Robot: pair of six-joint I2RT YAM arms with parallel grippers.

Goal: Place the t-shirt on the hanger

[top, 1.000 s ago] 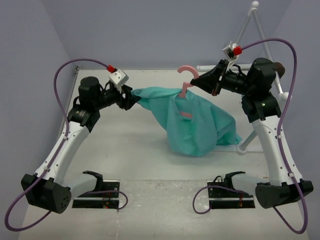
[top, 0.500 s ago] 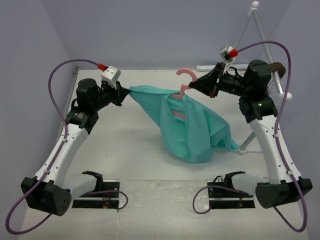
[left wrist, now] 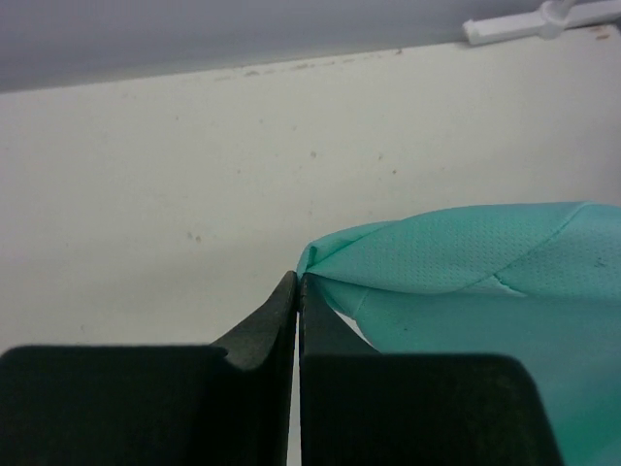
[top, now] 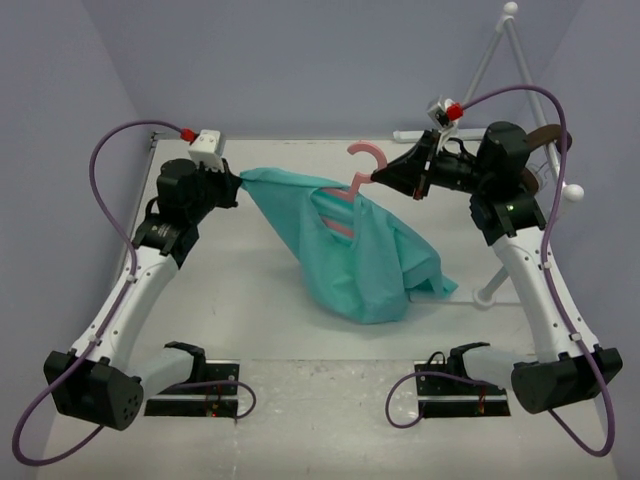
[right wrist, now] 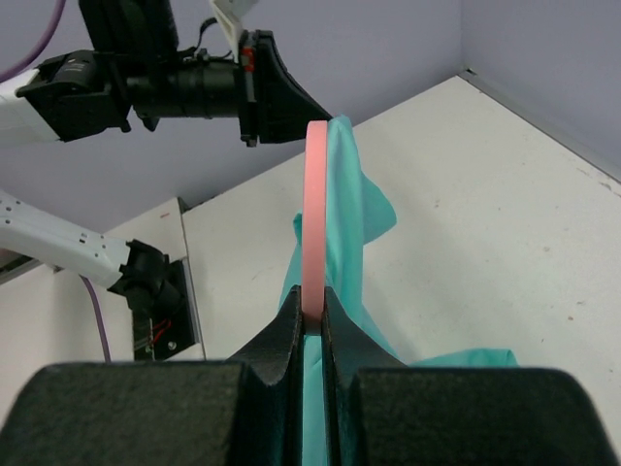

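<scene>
1. T-shirt [top: 370, 260]: teal, held up over the table [top: 250, 290] at mid-scene. The cloth is stretched left to a point and sags in a bunched mass toward the near right. I cannot tell whether its lower end touches the table.

2. Hanger [top: 366, 149]: pink, tilted, with the hook clear of the cloth on the far side. The lower part sits inside the shirt, and one pink bar shows through the shirt opening.

3. L gripper [top: 238, 180]: at the shirt's left tip. In the wrist view my fingers [left wrist: 262, 325] are pressed fully together, no gap showing, pinching a corner of the cloth [left wrist: 466, 262] at the tips [left wrist: 299, 286].

4. R gripper [top: 378, 177]: at the hanger neck, just below the hook. In the wrist view my fingers [right wrist: 312, 301] are clamped on the thin pink strip [right wrist: 316, 214], nearly closed, with only the plastic between them. The shirt [right wrist: 344, 214] drapes off the strip just beyond them.

5. Arm pos.: L arm reaches in from the left, R arm from the right, and the two grippers face each other with the shirt between.

6. White tube rack [top: 490, 60]: stands at the far right, behind the R arm.
</scene>
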